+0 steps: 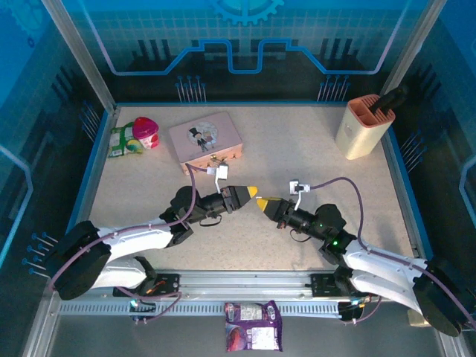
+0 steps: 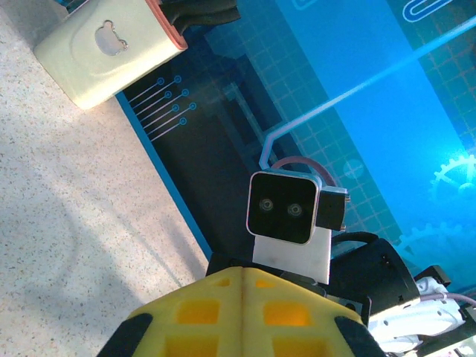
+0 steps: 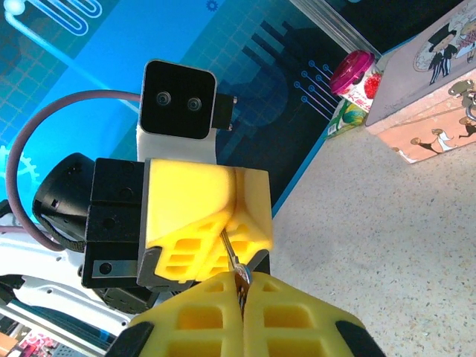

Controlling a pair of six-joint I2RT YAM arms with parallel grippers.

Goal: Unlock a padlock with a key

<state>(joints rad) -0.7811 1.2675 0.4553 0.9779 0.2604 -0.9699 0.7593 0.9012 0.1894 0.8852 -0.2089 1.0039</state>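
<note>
Midway across the table [image 1: 312, 160], the left gripper [image 1: 251, 192] and the right gripper [image 1: 262, 201] meet tip to tip. Both are clamped tight on one thin silver key [image 3: 230, 253], which runs from the seam of the left fingers [image 3: 201, 216] into the seam of the right fingers [image 3: 290, 320]. Farther back and to the left, the padlock [image 1: 216, 158] sits at the near edge of the pink tin [image 1: 204, 136], too small to make out well. A cream holder [image 1: 363, 128] stands at the far right.
</note>
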